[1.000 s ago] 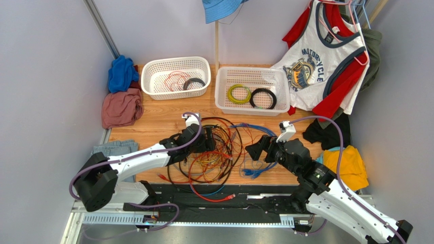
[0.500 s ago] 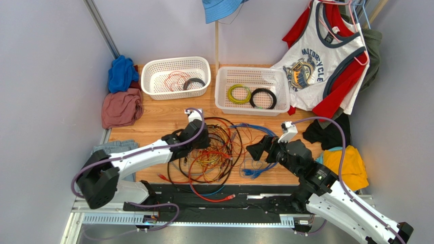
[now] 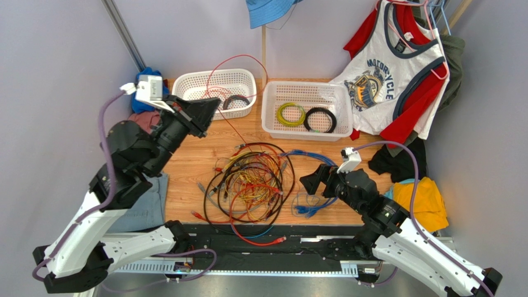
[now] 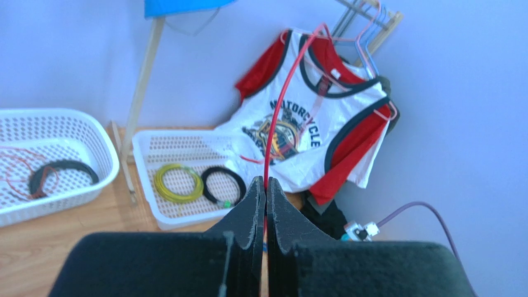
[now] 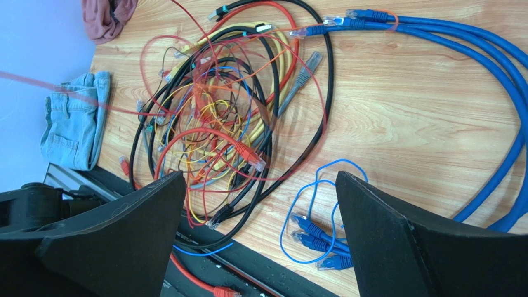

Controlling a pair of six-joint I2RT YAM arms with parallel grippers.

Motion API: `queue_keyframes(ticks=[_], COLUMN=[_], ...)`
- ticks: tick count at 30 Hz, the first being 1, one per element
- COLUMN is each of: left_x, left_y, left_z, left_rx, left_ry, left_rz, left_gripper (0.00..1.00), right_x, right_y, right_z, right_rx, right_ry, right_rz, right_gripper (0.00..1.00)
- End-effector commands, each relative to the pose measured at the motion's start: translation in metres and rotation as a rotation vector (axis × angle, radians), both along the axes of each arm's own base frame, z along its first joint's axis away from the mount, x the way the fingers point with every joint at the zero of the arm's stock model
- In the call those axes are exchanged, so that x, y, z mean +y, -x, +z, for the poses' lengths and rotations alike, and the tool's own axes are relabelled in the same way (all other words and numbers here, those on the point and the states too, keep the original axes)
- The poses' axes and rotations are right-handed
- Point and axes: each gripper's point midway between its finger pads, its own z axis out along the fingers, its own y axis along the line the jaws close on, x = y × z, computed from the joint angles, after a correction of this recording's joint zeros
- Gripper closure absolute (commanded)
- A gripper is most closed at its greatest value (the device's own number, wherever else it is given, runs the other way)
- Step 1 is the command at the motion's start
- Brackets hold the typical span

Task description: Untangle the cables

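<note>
The cables (image 3: 251,185) lie in a loose tangle of black, red, orange and yellow loops on the wooden table, also seen in the right wrist view (image 5: 217,117). Thick blue cables (image 3: 313,158) trail off to the right of it (image 5: 471,49). My left gripper (image 3: 211,108) is raised high at the back left, in front of the left basket, and is shut (image 4: 265,185) on a thin red cable (image 4: 282,93). That cable (image 3: 232,57) arcs up from the jaws and also runs taut down to the pile. My right gripper (image 3: 310,181) hovers open to the right of the tangle (image 5: 260,176), holding nothing.
Two white baskets stand at the back: the left basket (image 3: 214,74) holds a thin red cable and a black ring, the right basket (image 3: 307,85) yellow-green and black coiled rings. Clothes lie along the left edge (image 3: 147,131) and right edge (image 3: 427,201); a shirt (image 3: 390,74) hangs back right.
My left gripper shut on a red cable in the pile, then rose up and back to the left, drawing that cable out taut. The right arm stayed still.
</note>
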Motion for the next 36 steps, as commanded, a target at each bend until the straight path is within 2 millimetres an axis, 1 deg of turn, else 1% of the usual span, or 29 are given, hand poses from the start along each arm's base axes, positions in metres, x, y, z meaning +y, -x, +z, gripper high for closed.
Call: queue_keyframes(ticks=[1,2,3,5,6,8,9,10,11,12,13,14,15,17,19,20,22,23,25,26,27,28,30,31,32,33,34,35,36], left_x=[0.017,0.018,0.021,0.023,0.030,0.039,0.051,0.056,0.064,0.067,0.061,0.069,0.068,0.062,0.054,0.050,0.048,0.044,0.048,0.045,0.046,0.048,0.048,0.049,0.048,0.048,0.051,0.049,0.049], left_y=[-0.003,-0.002,-0.001,-0.001,0.000,-0.002,0.005,0.008,0.013,0.014,0.009,0.020,0.021,0.018,0.012,0.004,-0.002,-0.011,-0.011,-0.015,-0.015,-0.014,-0.015,-0.015,-0.015,-0.016,-0.014,-0.015,-0.015], left_z=[-0.007,-0.004,0.005,0.008,0.021,0.035,0.063,0.076,0.103,0.114,0.117,0.141,0.146,0.149,0.141,0.128,0.113,0.095,0.089,0.078,0.076,0.074,0.068,0.067,0.063,0.059,0.058,0.051,0.047], left_rx=[-0.004,-0.010,-0.029,-0.030,-0.056,-0.070,-0.125,-0.150,-0.189,-0.208,-0.207,-0.250,-0.260,-0.262,-0.245,-0.217,-0.185,-0.151,-0.148,-0.130,-0.130,-0.127,-0.113,-0.110,-0.102,-0.093,-0.093,-0.078,-0.075], left_ry=[-0.177,-0.182,-0.184,-0.204,-0.201,-0.202,-0.178,-0.169,-0.130,-0.130,-0.146,-0.103,-0.098,-0.096,-0.122,-0.150,-0.175,-0.209,-0.202,-0.220,-0.220,-0.223,-0.239,-0.240,-0.246,-0.253,-0.248,-0.254,-0.254], left_rz=[0.061,0.066,0.067,0.074,0.099,0.139,0.160,0.171,0.189,0.198,0.191,0.184,0.177,0.165,0.160,0.169,0.188,0.204,0.219,0.224,0.227,0.231,0.237,0.234,0.235,0.234,0.236,0.235,0.235], left_gripper=[1.00,1.00,1.00,1.00,1.00,1.00,1.00,1.00,1.00,1.00,1.00,1.00,1.00,1.00,1.00,1.00,1.00,1.00,1.00,1.00,1.00,1.00,1.00,1.00,1.00,1.00,1.00,1.00,1.00], right_x=[0.004,0.007,0.010,0.011,0.011,0.012,0.013,0.013,0.014,0.015,0.016,0.018,0.022,0.030,0.043,0.050,0.057,0.065,0.077,0.083,0.087,0.094,0.104,0.111,0.118,0.123,0.129,0.134,0.137], right_y=[-0.007,-0.005,-0.002,-0.001,0.000,0.000,0.001,0.001,0.001,0.002,0.002,0.001,0.003,0.004,0.012,0.016,0.019,0.024,0.031,0.031,0.033,0.036,0.035,0.040,0.040,0.041,0.045,0.039,0.038], right_z=[0.034,0.038,0.039,0.040,0.040,0.040,0.042,0.042,0.044,0.045,0.045,0.044,0.039,0.032,0.021,0.010,-0.002,-0.009,-0.017,-0.015,-0.016,-0.023,-0.024,-0.034,-0.032,-0.035,-0.046,-0.044,-0.049], right_rx=[-0.076,-0.098,-0.096,-0.095,-0.092,-0.094,-0.099,-0.099,-0.104,-0.109,-0.107,-0.106,-0.095,-0.070,-0.028,0.003,0.019,0.029,0.034,0.021,0.017,0.032,0.028,0.051,0.041,0.046,0.067,0.051,0.058], right_ry=[-0.065,-0.056,-0.057,-0.045,-0.041,-0.038,-0.040,-0.041,-0.044,-0.050,-0.050,-0.051,-0.050,-0.045,-0.035,-0.010,0.032,0.055,0.080,0.072,0.074,0.092,0.102,0.132,0.136,0.145,0.175,0.180,0.197], right_rz=[-0.010,0.018,0.052,0.065,0.068,0.075,0.085,0.086,0.087,0.096,0.100,0.103,0.123,0.161,0.241,0.275,0.298,0.326,0.369,0.384,0.399,0.421,0.440,0.467,0.482,0.494,0.516,0.495,0.494], right_gripper=[0.04,0.04,0.04,0.04,0.04,0.04,0.04,0.04,0.04,0.04,0.04,0.04,0.03,0.00,0.00,0.00,0.00,0.00,0.00,0.00,0.01,0.01,0.01,0.02,0.02,0.02,0.03,0.03,0.03])
